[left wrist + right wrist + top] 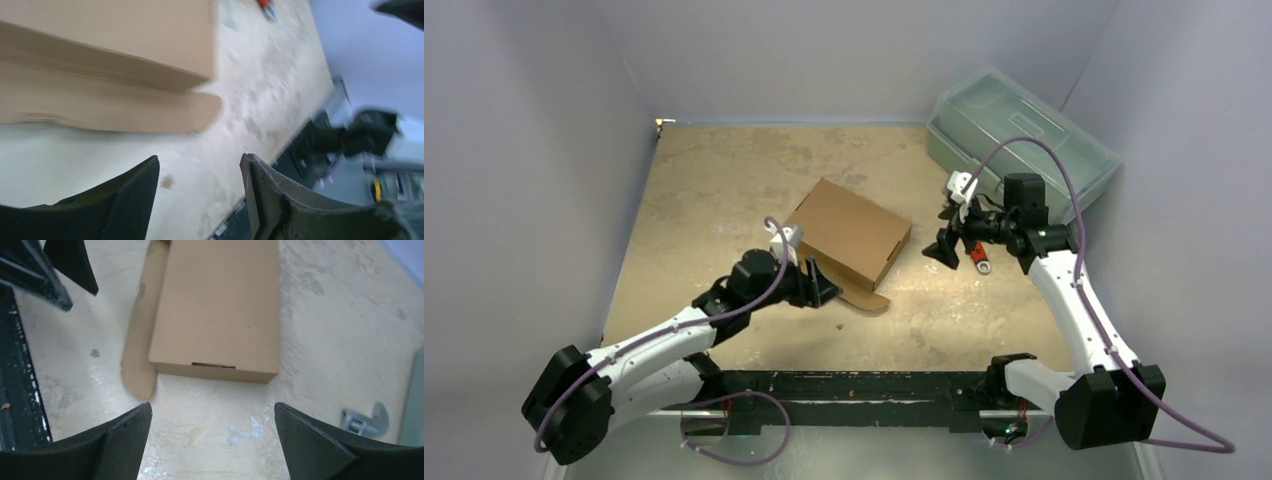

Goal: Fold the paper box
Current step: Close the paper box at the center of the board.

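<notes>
The paper box (849,240) lies closed and flat in the middle of the table, a shallow brown cardboard mailer. One rounded flap (866,299) sticks out flat along its near side. My left gripper (821,284) hovers open just off the box's near left corner; in its wrist view the box (110,35) and flap (125,107) lie ahead of the empty left gripper (199,160). My right gripper (944,250) stands open to the right of the box, apart from it. The right wrist view shows the box (220,310) beyond the wide, empty right gripper (212,407).
A translucent grey-green toolbox (1024,135) stands at the back right. A small red-handled tool (977,258) lies on the table under the right wrist, its metal end (367,420) beside the right finger. A black rail (854,385) runs along the near edge. Grey walls enclose the table.
</notes>
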Robot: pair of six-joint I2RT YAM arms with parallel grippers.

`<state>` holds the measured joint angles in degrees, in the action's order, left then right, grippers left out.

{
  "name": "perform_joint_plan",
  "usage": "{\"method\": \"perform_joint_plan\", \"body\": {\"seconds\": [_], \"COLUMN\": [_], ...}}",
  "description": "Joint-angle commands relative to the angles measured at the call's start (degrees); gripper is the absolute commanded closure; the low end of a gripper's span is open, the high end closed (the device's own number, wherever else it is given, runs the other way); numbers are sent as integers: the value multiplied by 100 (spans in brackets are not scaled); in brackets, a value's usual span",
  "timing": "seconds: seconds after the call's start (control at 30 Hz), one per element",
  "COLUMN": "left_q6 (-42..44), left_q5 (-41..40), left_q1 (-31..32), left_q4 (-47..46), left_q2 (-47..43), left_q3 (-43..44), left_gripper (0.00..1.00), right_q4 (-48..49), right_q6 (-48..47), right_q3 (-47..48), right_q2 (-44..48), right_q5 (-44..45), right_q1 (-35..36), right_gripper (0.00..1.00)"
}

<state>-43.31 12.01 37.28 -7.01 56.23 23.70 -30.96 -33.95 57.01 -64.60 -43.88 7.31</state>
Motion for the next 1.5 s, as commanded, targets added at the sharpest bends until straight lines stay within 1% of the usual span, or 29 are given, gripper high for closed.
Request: {"method": "perform_joint_plan", "body": {"seconds": [0.0,0.07,0.13,0.2,0.27,0.33,0.37,0.53,0.63,0.7,0.87,1.0,1.47], "left_q6": [704,1072,1645,2231,2693,3088,3237,4357,5094,5403,5877,6054,6257], "left_q5": [197,-271,-985,-1441,-1576,-1728,-1864,-2647,-2965,-3146,-3551,-3733,-3664], "left_q1": [1185,1761,2320,2699,2890,3040,3128,3565,3706,3729,3734,3734,3778], "left_q4": [-1079,-1367,-1599,-2066,-2555,-2991,-3121,-3902,-4703,-5197,-5882,-6271,-6179], "left_q2": [-161,-115,-70,54,284,687,815,1768,2263,2582,3378,3860,4680], "left_q3": [-47,-65,-157,-323,-497,-613,-613,-630,-794,-874,-742,-609,-1], "left_gripper": [38,37,34,33,30,24,23,22,22,22,22,24,38], "right_q4": [-543,-373,-371,-390,-399,-402,-399,-367,-371,-367,-367,-375,-409], "right_q6": [-521,-437,-395,-395,-378,-368,-362,-327,-322,-314,-288,-281,-278], "right_q3": [-401,-464,-454,-454,-453,-469,-474,-493,-488,-498,-498,-498,-478], "right_q2": [138,122,46,-11,-26,-7,10,53,53,53,22,6,-43], "right_q5": [-1074,-1067,-918,-841,-752,-697,-671,-632,-614,-620,-640,-654,-684], "right_q1": [-298,-327,-343,-340,-353,-349,-350,-359,-360,-354,-353,-352,-348], "right_gripper": [1,1,1,1,1,1,1,1,1,1,1,1,1]}}
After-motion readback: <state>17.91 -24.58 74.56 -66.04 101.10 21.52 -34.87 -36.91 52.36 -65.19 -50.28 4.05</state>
